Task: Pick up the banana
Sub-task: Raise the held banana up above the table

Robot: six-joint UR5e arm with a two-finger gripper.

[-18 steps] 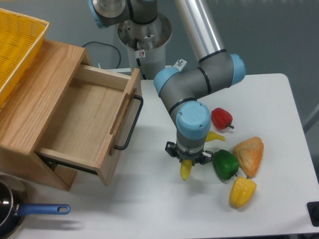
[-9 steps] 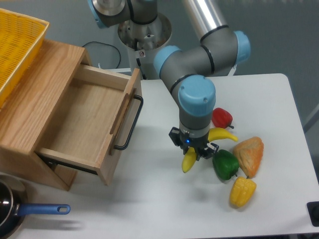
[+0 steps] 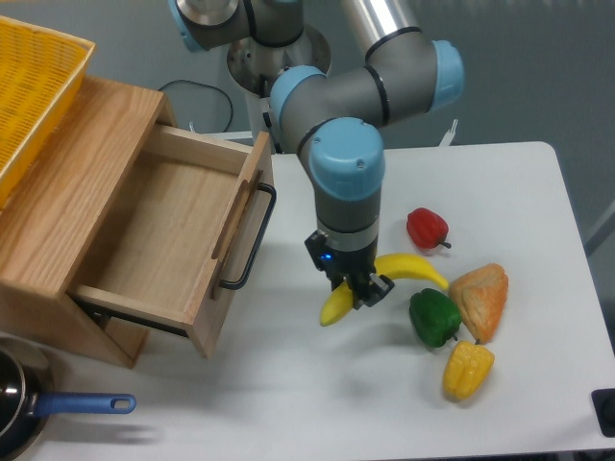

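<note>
A white desk (image 3: 288, 384) carries a wooden drawer unit (image 3: 86, 221) at the left, its drawer (image 3: 168, 235) pulled open with a black handle (image 3: 252, 240) on the front. A yellow basket (image 3: 34, 86) rests on top of the unit. At the lower left lies a dark pan with a blue handle (image 3: 82, 404). On the right sit a red pepper (image 3: 427, 229), a green pepper (image 3: 434, 317), an orange wedge-shaped piece (image 3: 483, 296) and a lumpy yellow pepper (image 3: 468, 371), the green pepper just beside the orange piece.

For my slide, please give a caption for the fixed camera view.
UR5e gripper holds the banana beside the open wooden drawer.
</note>
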